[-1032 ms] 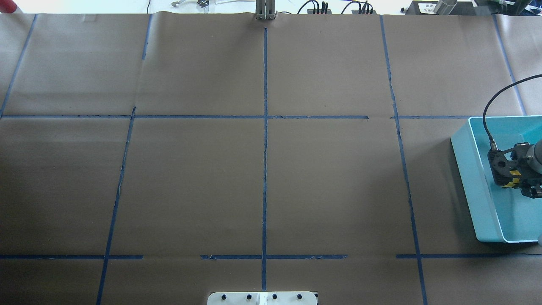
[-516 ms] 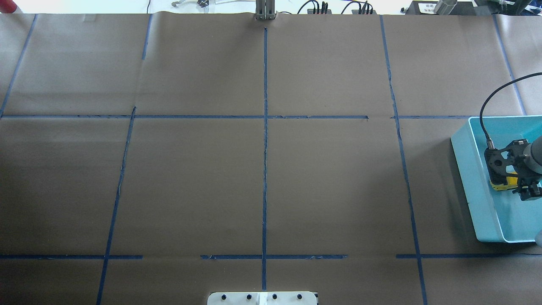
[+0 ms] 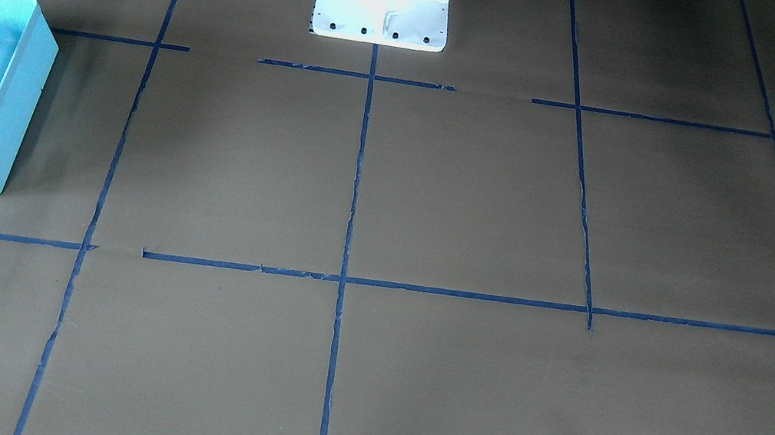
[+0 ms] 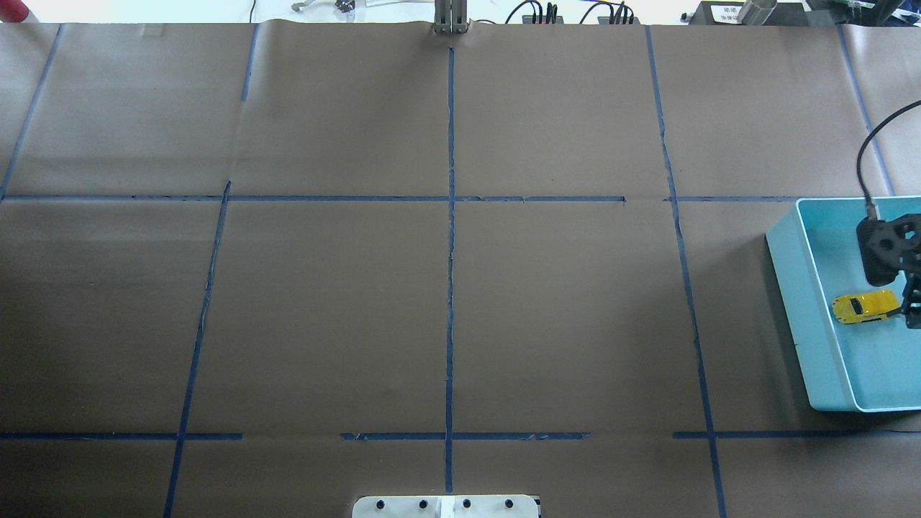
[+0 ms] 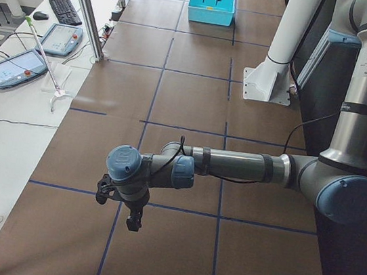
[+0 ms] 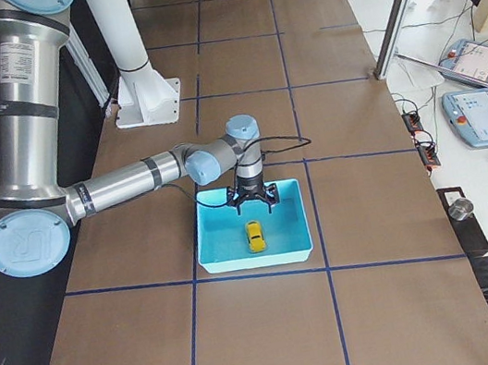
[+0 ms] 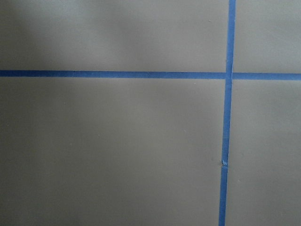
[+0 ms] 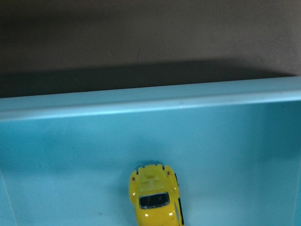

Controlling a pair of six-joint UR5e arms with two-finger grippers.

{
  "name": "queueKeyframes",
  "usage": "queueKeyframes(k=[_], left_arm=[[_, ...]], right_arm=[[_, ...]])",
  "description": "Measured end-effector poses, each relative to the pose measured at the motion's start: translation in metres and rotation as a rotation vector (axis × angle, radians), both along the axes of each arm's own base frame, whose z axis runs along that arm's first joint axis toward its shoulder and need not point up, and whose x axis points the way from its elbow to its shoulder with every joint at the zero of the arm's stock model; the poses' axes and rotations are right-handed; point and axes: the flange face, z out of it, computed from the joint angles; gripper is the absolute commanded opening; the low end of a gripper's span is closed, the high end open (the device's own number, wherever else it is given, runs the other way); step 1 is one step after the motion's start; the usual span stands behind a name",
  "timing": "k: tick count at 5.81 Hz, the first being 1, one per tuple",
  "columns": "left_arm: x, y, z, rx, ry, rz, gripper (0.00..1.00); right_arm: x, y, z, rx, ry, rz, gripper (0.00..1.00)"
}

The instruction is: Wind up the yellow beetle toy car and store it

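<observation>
My right claw (image 6: pixel 253 203) hangs spread wide, holding nothing, just over the car (image 6: pixel 255 235) — it lies inside the bin (image 6: pixel 257 261), walls all around.

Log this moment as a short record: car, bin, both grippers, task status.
car: yellow beetle toy car, upright on its wheels on the bin floor
bin: turquoise bin at the right end of the table, with only the car inside
right gripper: open, over the bin beside one end of the car, not gripping it
left gripper: hovering over bare table near the left end; open
task status: car lies stored in the bin
</observation>
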Motion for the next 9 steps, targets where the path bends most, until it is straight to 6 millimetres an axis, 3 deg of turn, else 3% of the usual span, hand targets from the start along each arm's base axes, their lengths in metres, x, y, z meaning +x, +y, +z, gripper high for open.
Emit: queueKeyframes(k=[3, 4, 5, 7, 9], left_arm=[[0.0, 0.0, 0.0, 0.0, 0.0, 0.0, 1.0], [0.0, 0.0, 0.0, 0.0, 0.0, 0.0, 1.0], [0.0, 0.0, 0.0, 0.0, 0.0, 0.0, 1.0], [0.0, 0.0, 0.0, 0.0, 0.0, 0.0, 1.0], [0.0, 0.0, 0.0, -0.001, 0.0, 0.0, 1.0]], right_arm=[[0.144, -0.006, 0.01, -0.228, -0.106, 0.296, 1.0], [0.189, 0.004, 0.027, -0.352, -0.101, 0.422, 1.0], [0.222, 0.015, 0.05, -0.48, -0.11, 0.541, 1.0], [0.258, 0.029, 0.083, -0.699, -0.132, 0.79, 1.0], [0.269, 0.025, 0.076, -0.937, -0.125, 1.166, 1.0]])
